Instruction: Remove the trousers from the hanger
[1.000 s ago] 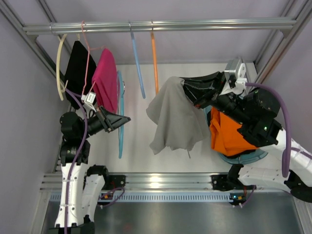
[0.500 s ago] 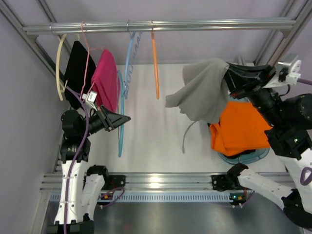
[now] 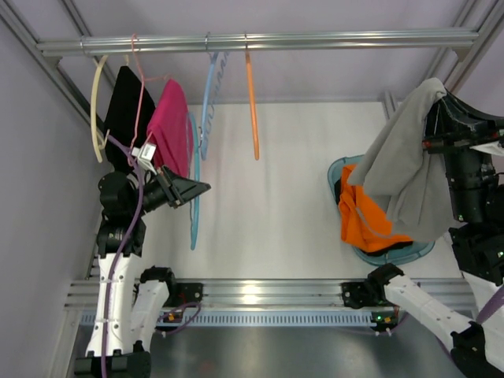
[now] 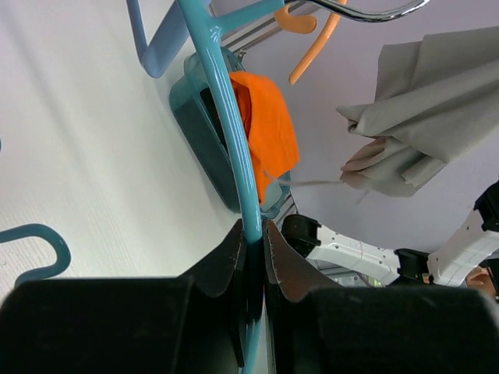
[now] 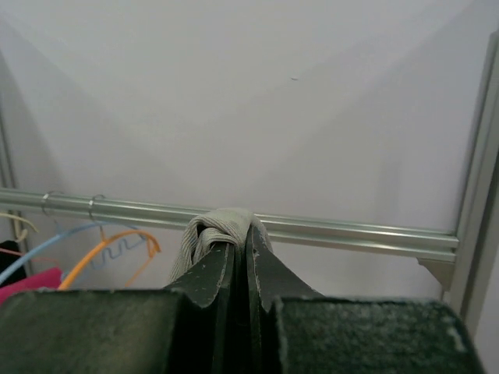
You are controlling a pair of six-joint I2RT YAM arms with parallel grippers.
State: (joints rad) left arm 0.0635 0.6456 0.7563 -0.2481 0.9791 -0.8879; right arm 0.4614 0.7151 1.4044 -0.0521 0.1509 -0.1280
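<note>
Holds trousers (image 3: 405, 169) free of hanger (image 3: 194, 228).
Clamps them in right pincer (image 5: 240, 248), far right; pinches hanger rod in left pincer (image 4: 251, 234), left.

A: Saw plain light grey on the trousers (image 3: 405, 165), without any pattern?
B: Did. Noted teal on the hanger (image 4: 226, 101), and a duller teal on the bin (image 3: 394, 253).
A: Spotted bright orange on the garment (image 3: 362, 216) in the bin?
B: Yes; matched the orange hanger (image 3: 252, 110) closely. Also logged a sky-blue hanger (image 3: 206, 94), a magenta cloth (image 3: 171, 130), a black cloth (image 3: 126, 110) and a cream hanger (image 3: 94, 110), all plain. Caught silver on the rail (image 3: 315, 39).
</note>
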